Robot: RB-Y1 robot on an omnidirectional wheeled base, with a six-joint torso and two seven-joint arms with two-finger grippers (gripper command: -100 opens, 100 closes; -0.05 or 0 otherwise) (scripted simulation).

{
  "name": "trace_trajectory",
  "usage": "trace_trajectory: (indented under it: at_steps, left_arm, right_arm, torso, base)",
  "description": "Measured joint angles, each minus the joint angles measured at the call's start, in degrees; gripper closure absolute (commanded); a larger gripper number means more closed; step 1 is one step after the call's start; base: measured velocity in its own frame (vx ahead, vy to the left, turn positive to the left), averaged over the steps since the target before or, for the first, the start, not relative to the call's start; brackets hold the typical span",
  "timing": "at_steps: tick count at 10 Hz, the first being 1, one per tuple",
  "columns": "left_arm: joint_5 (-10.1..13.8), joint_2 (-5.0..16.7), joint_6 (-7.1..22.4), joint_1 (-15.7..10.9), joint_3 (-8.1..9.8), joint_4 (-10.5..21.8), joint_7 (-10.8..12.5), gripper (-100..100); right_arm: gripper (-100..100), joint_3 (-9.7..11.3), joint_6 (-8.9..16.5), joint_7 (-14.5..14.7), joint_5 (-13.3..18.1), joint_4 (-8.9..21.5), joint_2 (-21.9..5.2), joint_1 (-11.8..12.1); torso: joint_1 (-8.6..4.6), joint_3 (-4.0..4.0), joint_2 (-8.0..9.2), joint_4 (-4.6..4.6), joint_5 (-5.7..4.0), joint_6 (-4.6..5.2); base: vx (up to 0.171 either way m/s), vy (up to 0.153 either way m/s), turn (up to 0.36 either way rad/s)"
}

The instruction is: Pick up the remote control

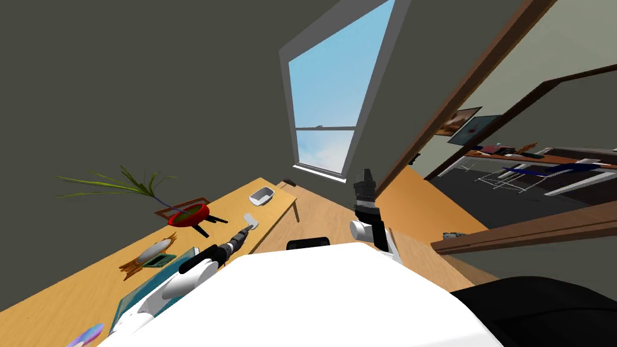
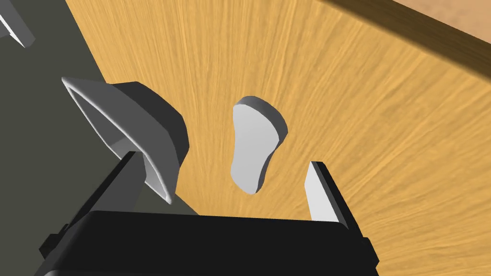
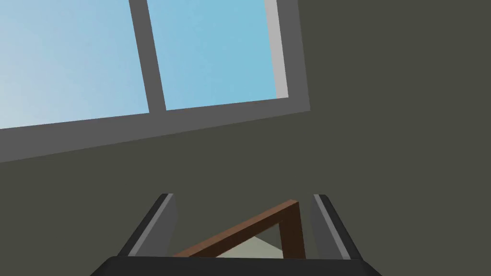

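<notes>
1. Closest up: left gripper (image 2: 224,162), dark body low, fingers (image 2: 320,191) spread wide apart, gripping nothing.
2. Aimed down at a wooden table (image 2: 393,124), with the tips close to its top.
3. Just ahead of the tips, in line with the gap between them: remote control (image 2: 255,143), a plain light grey slab with rounded ends. Lies flat on the wood, touched by neither finger.
4. Off to one side of the remote control: a grey dish (image 2: 144,129), partly hidden behind the darker finger. Near the remote control but apart from it.
5. Seen from the head: left gripper (image 1: 246,230) stretched out over the table, tips right beside the remote control (image 1: 251,221). Dish (image 1: 263,195) further along, near the table's far end, toward the window (image 1: 328,102).
6. Further back on the same table, well apart from the remote control: a red pot (image 1: 190,214) with long green leaves, then a teal tray (image 1: 150,283) close to the body.
7. Right gripper (image 1: 365,176) raised well clear of the table, fingers (image 3: 326,215) apart and empty.
</notes>
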Motion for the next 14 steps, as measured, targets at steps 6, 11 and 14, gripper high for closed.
trace_trajectory:
  at_steps: [6,11,14]
  left_arm:
    - [9.3,8.4,3.8,2.4,-7.48,8.8,3.1,-100]
    - [13.7,11.5,5.2,4.0,-12.12,13.7,5.6,-100]
    - [17.2,13.7,5.9,5.6,-15.47,16.5,7.3,-100]
  right_arm:
    - [0,0.0,0.0,0.0,0.0,0.0,0.0,0.0]
    - [0,0.0,0.0,0.0,0.0,0.0,0.0,0.0]
    - [0,0.0,0.0,0.0,0.0,0.0,0.0,0.0]
  torso:
    - [0.1,-0.08,-0.14,-0.03,0.0,0.01]
    - [-0.08,-0.02,-0.03,0.0,-0.03,-0.03]
    - [0.11,-0.07,-0.13,-0.02,0.01,-0.06]
  base:
    - [0.078,0.068,-0.448]
    - [0.048,0.058,-0.232]
    - [0.05,0.086,-0.236]
